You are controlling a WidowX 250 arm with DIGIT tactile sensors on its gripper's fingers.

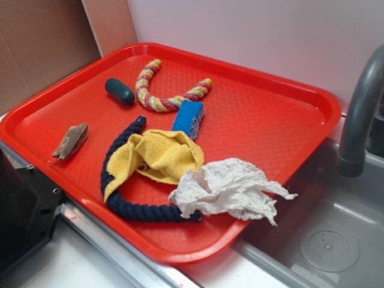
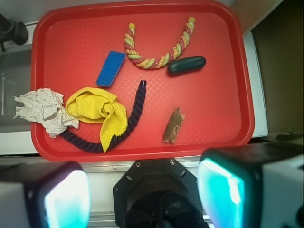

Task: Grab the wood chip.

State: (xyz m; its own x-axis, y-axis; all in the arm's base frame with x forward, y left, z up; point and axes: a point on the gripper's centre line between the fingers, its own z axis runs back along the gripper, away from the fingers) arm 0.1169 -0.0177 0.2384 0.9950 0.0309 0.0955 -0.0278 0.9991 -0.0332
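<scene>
Your red tray point(image 2: 223, 71) holds everything. On it you see a navy rope point(image 2: 135, 116) curled under a yellow cloth point(image 2: 97, 109), then a crumpled paper towel point(image 2: 42, 111). The wood chip point(image 2: 174, 125) lies alone near the tray's edge, clear of the fingers point(image 2: 142, 190), which stand wide apart above the rim.

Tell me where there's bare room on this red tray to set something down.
Free: the tray side beyond the wood chip and green capsule, and the corner above the blue sponge. Crowded: the middle, where yellow cloth, navy rope and crumpled paper overlap.
</scene>
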